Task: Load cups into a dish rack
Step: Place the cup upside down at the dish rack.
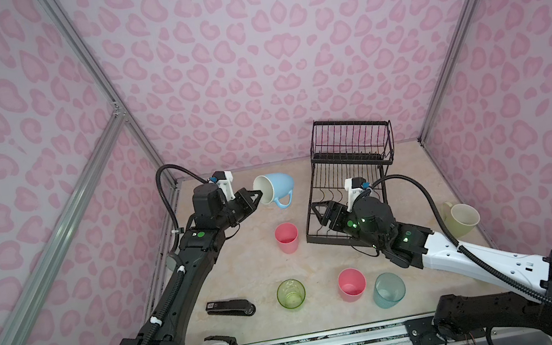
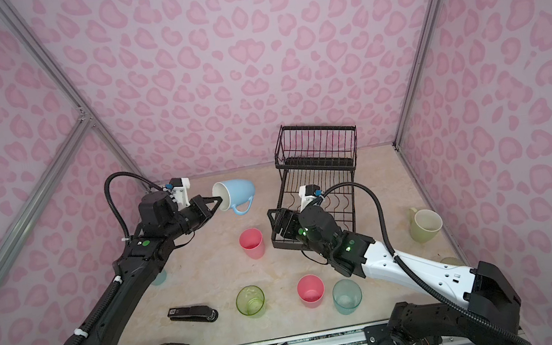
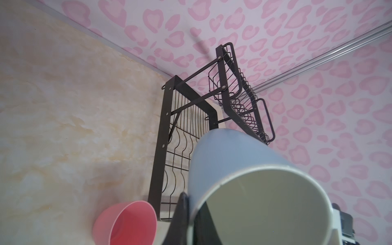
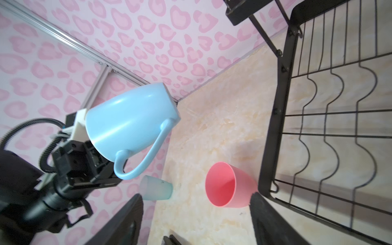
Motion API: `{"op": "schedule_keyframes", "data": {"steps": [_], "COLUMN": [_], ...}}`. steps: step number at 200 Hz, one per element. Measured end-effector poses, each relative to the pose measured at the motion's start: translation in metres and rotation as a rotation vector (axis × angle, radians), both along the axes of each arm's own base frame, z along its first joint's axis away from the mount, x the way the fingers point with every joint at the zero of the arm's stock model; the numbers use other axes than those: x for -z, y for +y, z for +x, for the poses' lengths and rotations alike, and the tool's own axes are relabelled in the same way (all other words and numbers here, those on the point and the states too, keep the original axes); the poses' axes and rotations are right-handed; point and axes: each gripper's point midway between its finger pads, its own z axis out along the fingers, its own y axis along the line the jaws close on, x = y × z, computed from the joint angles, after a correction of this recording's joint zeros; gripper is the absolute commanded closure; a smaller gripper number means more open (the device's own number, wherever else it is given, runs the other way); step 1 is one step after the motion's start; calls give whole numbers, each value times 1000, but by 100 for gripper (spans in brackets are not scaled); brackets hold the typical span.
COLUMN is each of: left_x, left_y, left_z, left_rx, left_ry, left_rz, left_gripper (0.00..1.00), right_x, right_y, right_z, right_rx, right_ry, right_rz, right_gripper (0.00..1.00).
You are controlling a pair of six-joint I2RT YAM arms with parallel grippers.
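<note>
Pink blotch-patterned walls (image 1: 248,54), aluminium corner struts (image 1: 86,61), pale marbled beige tabletop (image 1: 244,268) under soft even light.

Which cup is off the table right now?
The light blue mug: the left gripper holds it by the rim, tipped sideways in the air. The rest, like the pink tumbler, sit on the table.

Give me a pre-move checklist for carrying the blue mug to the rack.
1. Grip: left end effector shut on the rim of the light blue mug, mug lifted: ok.
2. Space: dish rack, visible lower grid free of cups: ok.
3. Approach: right end effector, open, hangs at the rack's near corner: not ok.
4. Obstacle: pink tumbler upright beside the rack, clearance under the mug: cannot tell.
5. Mug handle hangs downward, clear of the grip: ok.
</note>
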Motion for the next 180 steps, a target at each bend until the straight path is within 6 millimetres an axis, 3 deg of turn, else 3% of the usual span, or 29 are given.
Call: {"op": "schedule_keyframes", "data": {"steps": [74, 98, 132, 180], "left_x": [-7, 1, 5, -3], "left_y": [-18, -24, -22, -26], "left_z": [-7, -11, -10, -7], "left_rx": [-23, -23, -55, -43], "left_ry": [13, 37, 38, 15], "left_rz": [-255, -312, -380, -435], "left_gripper": [96, 96, 96, 96], "right_x": [-13, -9, -23, -29], "right_y": [10, 8, 7, 18], "right_z": [3, 4, 7, 21], "right_rx": [48, 69, 82, 77], "right_ry": [75, 99, 92, 119], "right_rz": [307, 368, 447, 513], "right_gripper": [30, 31, 32, 34]}}
